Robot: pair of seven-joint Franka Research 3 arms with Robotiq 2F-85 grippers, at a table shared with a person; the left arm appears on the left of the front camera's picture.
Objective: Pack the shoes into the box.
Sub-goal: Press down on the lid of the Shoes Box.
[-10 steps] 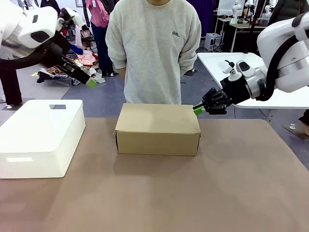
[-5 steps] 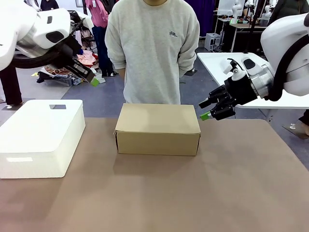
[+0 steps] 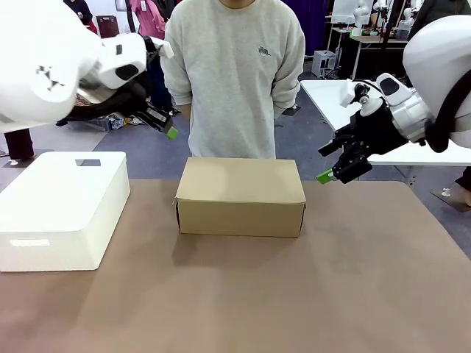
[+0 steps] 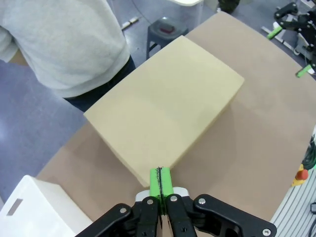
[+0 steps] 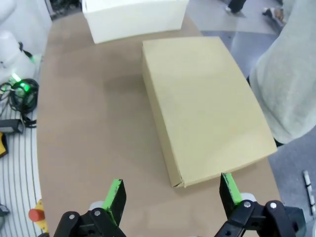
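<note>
The tan-brown cardboard shoebox (image 3: 241, 195) sits closed near the middle of my brown table (image 3: 294, 294), its flat lid down and flush with the walls; whether the shoes are inside I cannot tell.

My left gripper (image 3: 171, 133) hangs in the air at about ten o'clock from the box, well apart from it, its green pads pinched together on nothing; in my left wrist view the two pads (image 4: 161, 180) meet in a single seam above the near corner of the box (image 4: 165, 108).

My right gripper (image 3: 335, 163) hangs at about two o'clock from the box, off its far right corner and clear of it, fingers spread wide and empty; in my right wrist view the green fingertips (image 5: 116, 199) stand far apart at the bottom edge, with one corner of the box (image 5: 205, 106) between them farther down.

A white rounded plastic box (image 3: 62, 206) rests on the table at nine o'clock from the shoebox, a gap of bare table between them.

A person in a light grey sweatshirt (image 3: 234, 73) stands at twelve o'clock, just behind the shoebox at the far edge of the table.
</note>
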